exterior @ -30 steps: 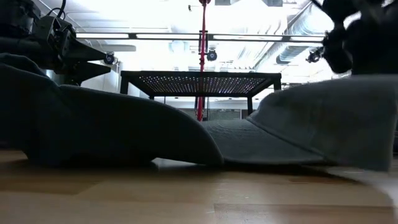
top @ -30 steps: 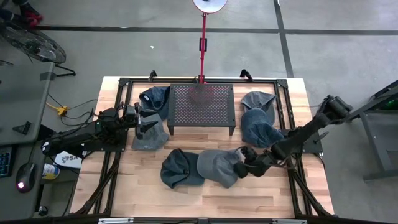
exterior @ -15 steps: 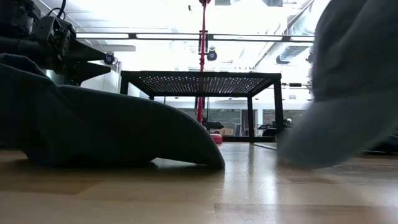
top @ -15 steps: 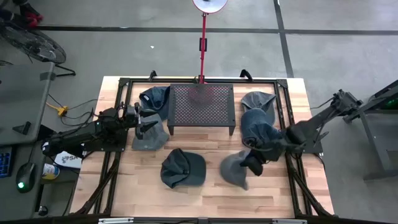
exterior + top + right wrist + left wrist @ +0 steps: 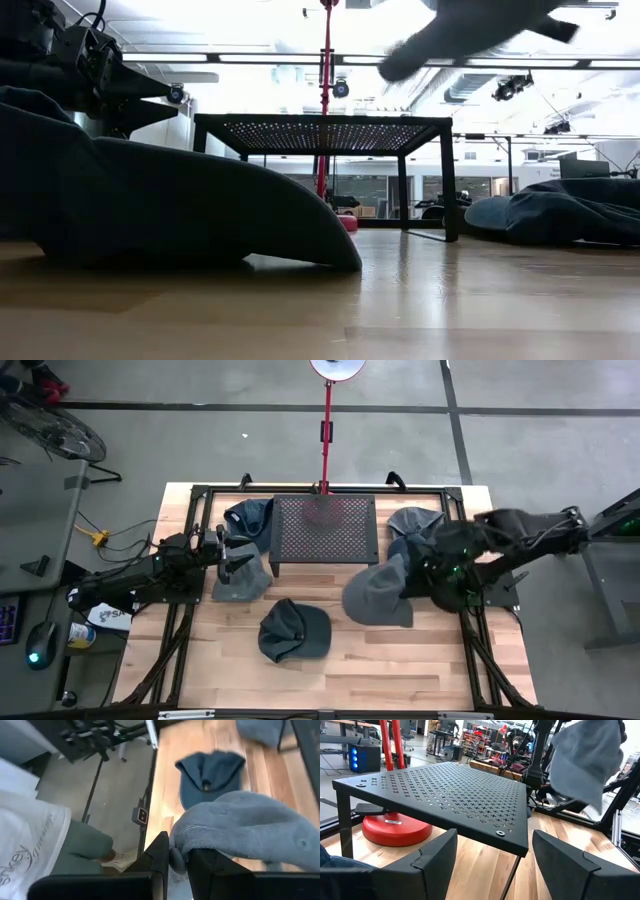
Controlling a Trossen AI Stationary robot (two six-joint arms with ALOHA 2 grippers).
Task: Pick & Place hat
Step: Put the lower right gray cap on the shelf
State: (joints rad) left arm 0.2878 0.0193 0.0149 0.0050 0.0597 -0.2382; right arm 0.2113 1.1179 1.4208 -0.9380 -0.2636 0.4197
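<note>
One grey hat (image 5: 377,594), clamped in the right tool (image 5: 176,856), has risen off the table (image 5: 340,678).

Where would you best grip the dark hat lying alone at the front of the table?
Grip the front hat by its soft crown edge, coming straight down from above: it lies flat on the table with open wood around it, clear of the stand.

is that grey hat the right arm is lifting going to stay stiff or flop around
Probably floppy: the grey hat hangs in soft folds from the right gripper, whose jaws pinch just its edge. It likely swings in transit, since it looks blurred in the low view. Seems light for its size.
</note>
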